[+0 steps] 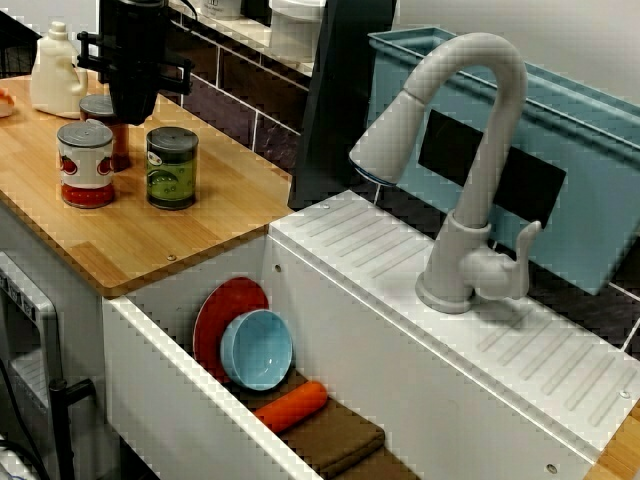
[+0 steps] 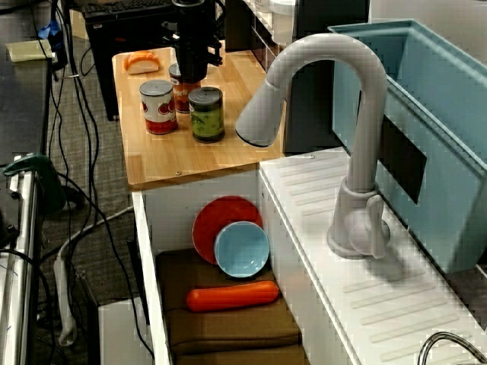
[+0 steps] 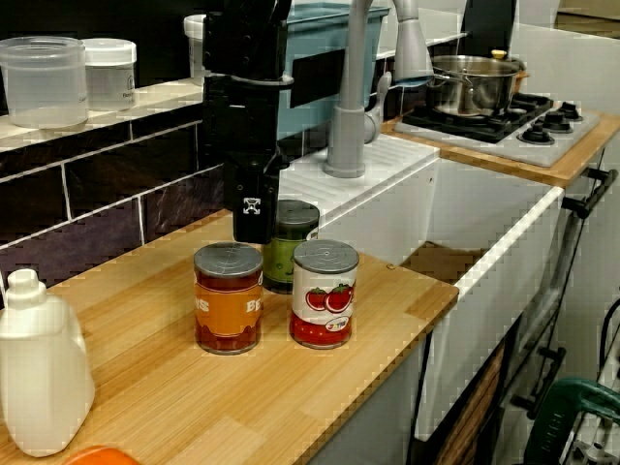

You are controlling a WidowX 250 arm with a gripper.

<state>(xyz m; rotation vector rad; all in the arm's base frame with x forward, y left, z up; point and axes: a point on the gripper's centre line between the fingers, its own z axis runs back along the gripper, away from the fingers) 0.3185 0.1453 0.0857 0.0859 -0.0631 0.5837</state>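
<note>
Near the gripper (image 3: 254, 231), a white jug (image 1: 56, 72) stands on the wooden counter (image 1: 210, 215). Well apart from it and lower, the sink (image 2: 171, 209) holds a red plate (image 2: 217, 220), a blue bowl (image 2: 242, 249), a carrot (image 2: 232, 296) and a brown cloth (image 2: 228, 327); the grey faucet (image 2: 370, 137) arches over beside them.

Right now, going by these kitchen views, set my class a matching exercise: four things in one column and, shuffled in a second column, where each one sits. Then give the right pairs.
Column one
1. blue bowl
2. orange carrot
3. steel pot
4. green-labelled can

Column two
A. on the stove
B. standing on the wooden counter
C. lying on the brown cloth
D. propped on edge in front of the red plate

Pairs: 1-D, 2-C, 3-A, 4-B
</note>
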